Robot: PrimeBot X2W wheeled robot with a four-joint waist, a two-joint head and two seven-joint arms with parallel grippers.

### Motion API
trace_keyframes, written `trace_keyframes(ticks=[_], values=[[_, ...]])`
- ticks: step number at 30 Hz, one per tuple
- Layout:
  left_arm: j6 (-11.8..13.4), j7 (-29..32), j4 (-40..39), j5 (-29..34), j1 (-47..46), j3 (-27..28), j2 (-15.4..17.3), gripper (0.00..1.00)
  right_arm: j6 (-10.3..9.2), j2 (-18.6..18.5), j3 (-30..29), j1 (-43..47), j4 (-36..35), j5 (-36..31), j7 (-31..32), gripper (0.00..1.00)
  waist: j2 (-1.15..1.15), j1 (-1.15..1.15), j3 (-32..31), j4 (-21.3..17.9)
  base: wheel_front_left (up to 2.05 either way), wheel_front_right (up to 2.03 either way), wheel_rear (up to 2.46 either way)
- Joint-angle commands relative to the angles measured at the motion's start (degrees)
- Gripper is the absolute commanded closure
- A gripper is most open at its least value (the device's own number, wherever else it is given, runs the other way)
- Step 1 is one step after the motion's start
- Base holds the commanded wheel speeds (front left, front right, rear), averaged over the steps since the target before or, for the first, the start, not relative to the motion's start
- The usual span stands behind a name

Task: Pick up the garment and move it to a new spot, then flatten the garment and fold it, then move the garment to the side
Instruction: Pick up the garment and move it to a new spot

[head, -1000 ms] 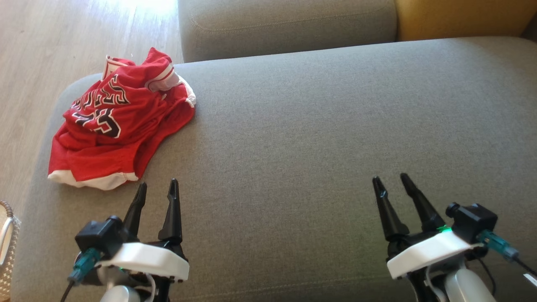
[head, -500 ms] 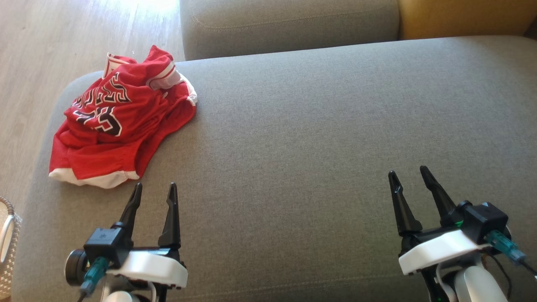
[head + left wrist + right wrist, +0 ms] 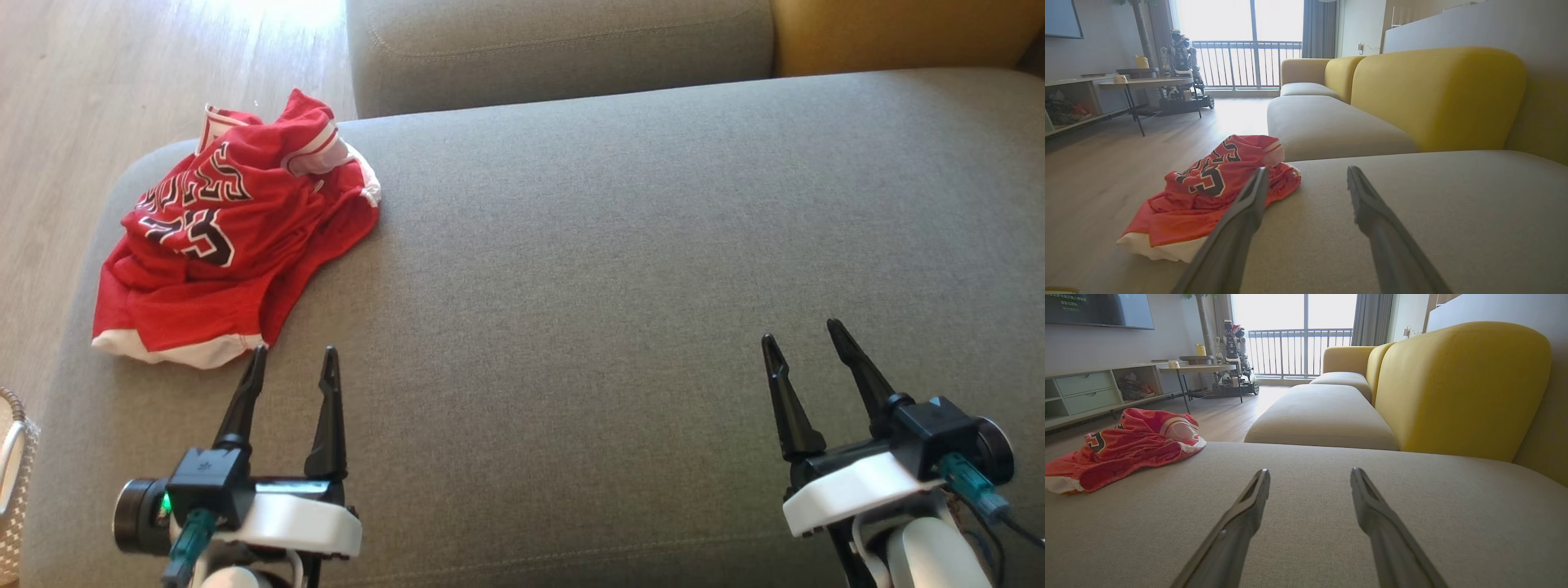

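- The left gripper (image 3: 294, 351) is seen low over the grey sofa seat (image 3: 612, 245), jaws spread and empty, tips just beside the white hem of the red garment (image 3: 229, 237).
- The right gripper (image 3: 800, 331) is seen well apart to the right, jaws likewise parted, nothing grasped.
- The garment is found crumpled at the seat's far left corner.

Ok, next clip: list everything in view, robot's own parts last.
jersey: one, red with white trim, crumpled at the near cushion's left end.
seat cushions: at least three, grey, one under the grippers, two beyond.
backrests: at least two, yellow, behind the cushions.
floor: one, pale wood, left of the sofa.
basket: one, pale woven, lower left edge.
table: one, dark legs, across the room.
left gripper: one, dark fingers, open, close by the jersey's hem.
right gripper: one, dark fingers, open, over bare cushion.
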Motion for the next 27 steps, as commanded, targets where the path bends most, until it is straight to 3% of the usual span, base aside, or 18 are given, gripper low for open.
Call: trace_keyframes(ticks=[1,13,20,27], values=[[-0.28,-0.7,-1.32,0.59,-1.79,2.24,-0.08,0.0,-0.01,0.05,0.84,-2.39,-2.2,-0.41,-0.6,0.0,0.0,0.0,0.03,-0.03,0.0,0.0,0.0],[-1.87,-0.7,0.05,0.91,-1.9,3.56,-0.4,0.0,-0.01,0.05,0.47,-1.83,-3.39,-1.64,-0.6,0.0,0.0,0.0,0.24,1.48,0.0,0.0,0.0],[-1.23,-0.7,-0.54,1.06,-1.92,3.67,-0.48,0.0,-0.01,0.05,0.45,-1.36,-4.32,-2.16,-0.6,0.0,0.0,0.0,0.65,5.06,0.0,0.0,0.0],[-0.67,-0.7,-1.25,0.27,-2.41,3.64,-0.51,0.0,-0.01,0.05,0.45,-1.3,-4.94,-3.01,-0.6,0.0,0.0,0.0,2.73,11.29,0.0,0.0,0.0]])
